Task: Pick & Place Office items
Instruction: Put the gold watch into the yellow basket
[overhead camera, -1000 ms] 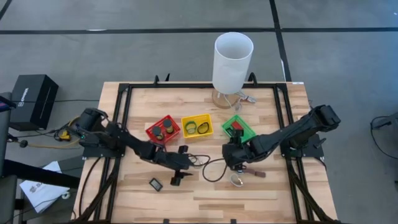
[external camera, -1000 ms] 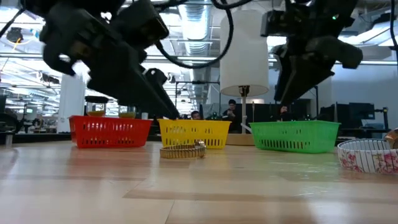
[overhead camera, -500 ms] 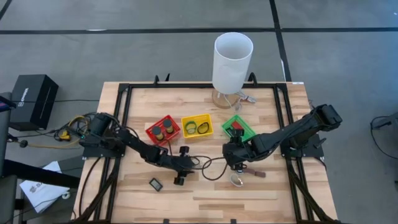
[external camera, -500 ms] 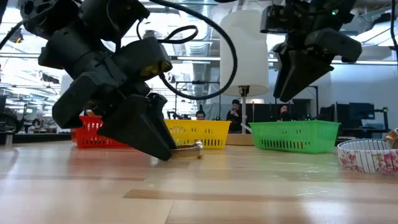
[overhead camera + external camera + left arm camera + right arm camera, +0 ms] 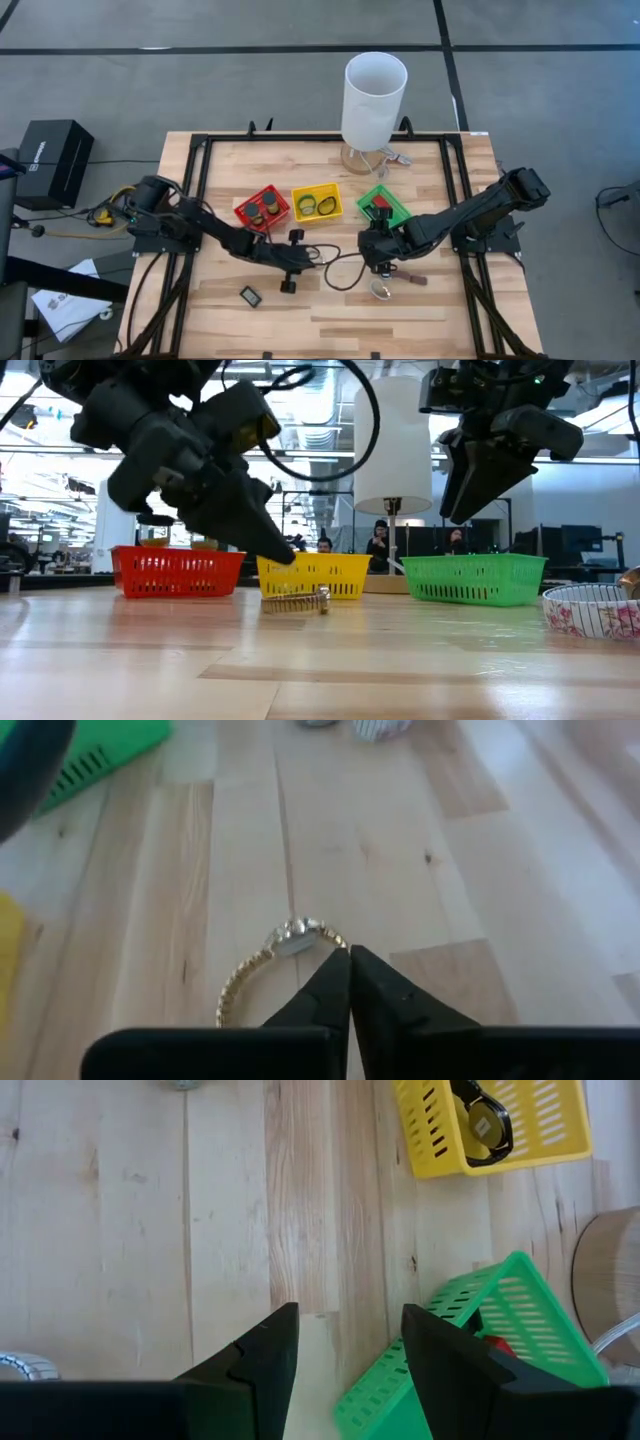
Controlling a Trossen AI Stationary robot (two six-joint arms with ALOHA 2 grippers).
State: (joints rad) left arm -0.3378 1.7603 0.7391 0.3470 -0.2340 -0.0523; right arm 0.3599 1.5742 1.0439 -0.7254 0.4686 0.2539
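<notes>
Gold link-band wristwatch (image 5: 283,942), curved, on pale planked wood table (image 5: 480,900) at lower centre; left gripper (image 5: 349,965) clenched empty just behind it; right gripper (image 5: 345,1342) spread, empty.

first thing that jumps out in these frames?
The three bright baskets in a row mid-table: red basket, yellow basket, green basket, with a tall white cylinder behind them. Next, the left gripper, fingers shut and empty, poised just over a gold watch lying on the wood in front of the yellow basket. The right gripper hangs open near the green basket.
</notes>
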